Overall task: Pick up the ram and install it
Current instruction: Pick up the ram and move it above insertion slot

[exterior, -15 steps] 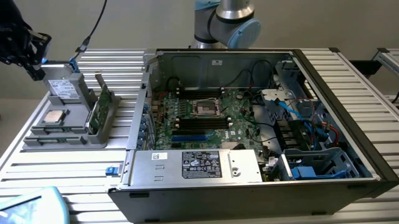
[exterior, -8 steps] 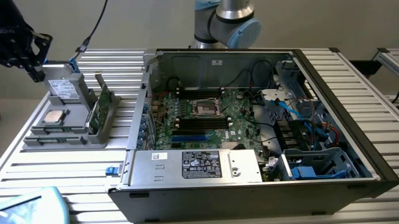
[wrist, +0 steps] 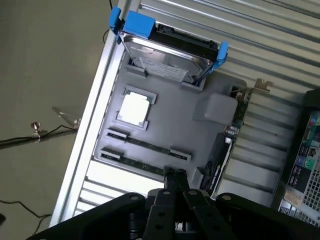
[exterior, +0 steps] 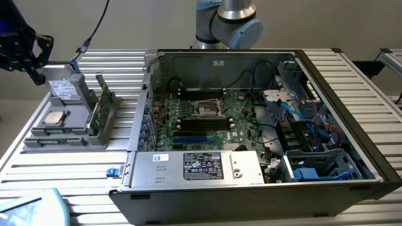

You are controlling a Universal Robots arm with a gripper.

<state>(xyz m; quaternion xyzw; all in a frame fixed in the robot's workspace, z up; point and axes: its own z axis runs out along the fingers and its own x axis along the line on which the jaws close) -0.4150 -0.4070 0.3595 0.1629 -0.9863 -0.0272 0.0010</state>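
Ram (wrist: 147, 144): slim, dark, flat strip

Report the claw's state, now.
Claw: closed, holding nothing, above the gray tray.

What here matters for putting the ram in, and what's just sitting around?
For the job:
ram sticks, lying in the grey tray
shut gripper
motherboard in the open case

Lying about:
hard drive
processor chip
green cards
power supply
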